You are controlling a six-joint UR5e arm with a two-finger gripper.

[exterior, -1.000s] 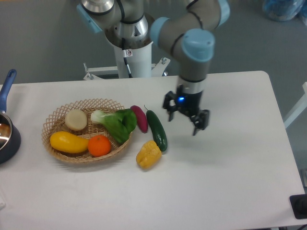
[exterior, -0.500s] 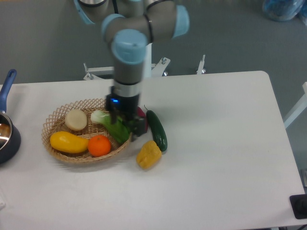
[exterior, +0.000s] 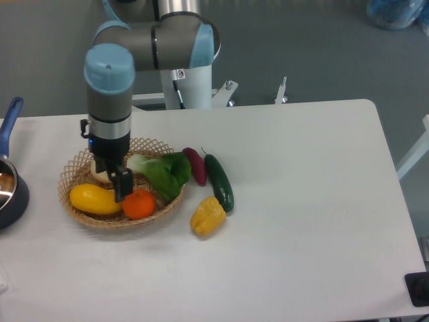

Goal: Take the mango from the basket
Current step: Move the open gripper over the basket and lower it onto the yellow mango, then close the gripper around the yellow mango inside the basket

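The mango, smooth, oval and yellow, lies at the front left of the wicker basket. A round orange fruit lies just right of it. My gripper hangs over the basket, above the right end of the mango, and its fingers are open with nothing between them. It covers most of a pale round vegetable behind it.
A leafy green vegetable lies on the basket's right side. A purple eggplant, a dark green cucumber and a lumpy yellow pepper lie on the table right of the basket. A blue pot sits at the left edge.
The arm has swung left across the table, from right of the cucumber, past the greens, to above the basket near the mango. The fruit and vegetables have not moved.
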